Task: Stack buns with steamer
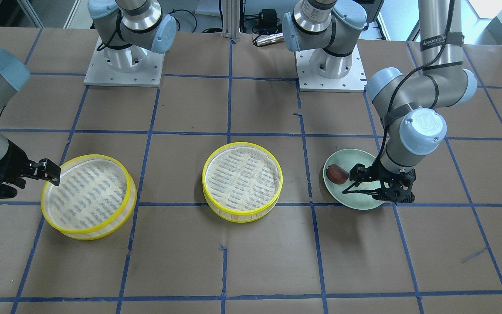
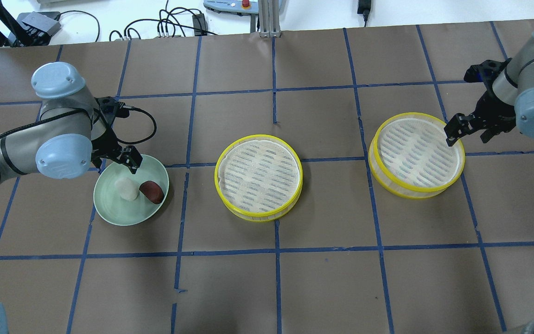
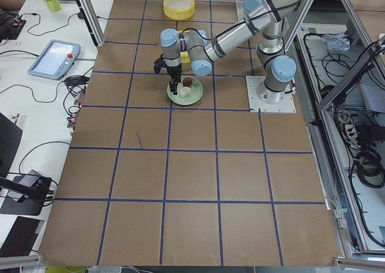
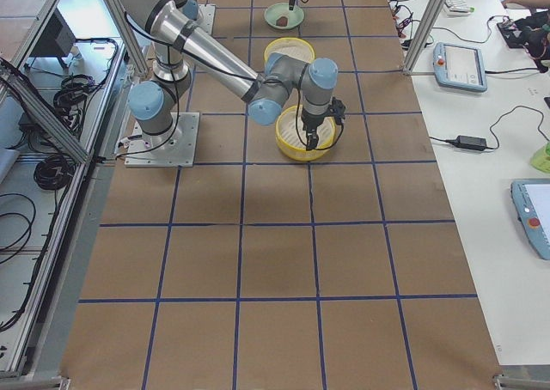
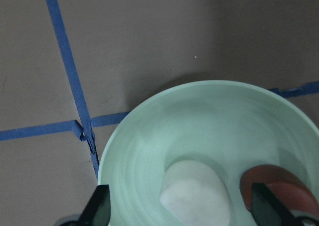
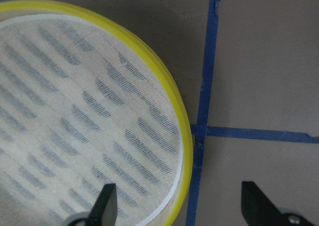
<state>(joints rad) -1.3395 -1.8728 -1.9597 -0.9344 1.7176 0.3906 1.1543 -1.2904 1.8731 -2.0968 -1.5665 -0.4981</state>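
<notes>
A pale green plate (image 2: 128, 212) holds a white bun (image 2: 126, 189) and a dark reddish-brown bun (image 2: 152, 192). My left gripper (image 2: 127, 162) hangs low over the plate's far half, open and empty. In the left wrist view the gripper (image 5: 183, 208) has the white bun (image 5: 197, 196) between its fingertips, and the brown bun (image 5: 279, 186) lies by one finger. Two empty yellow-rimmed steamers stand on the table: one in the middle (image 2: 258, 176), one on my right (image 2: 416, 153). My right gripper (image 2: 468, 132) is open, and in its wrist view (image 6: 180, 203) it straddles the right steamer's rim (image 6: 174, 111).
The table is brown paper with a blue tape grid (image 2: 276, 232). The two arm bases (image 1: 122, 65) stand at the robot's edge. Cables and a control box (image 2: 174, 23) lie beyond the far edge.
</notes>
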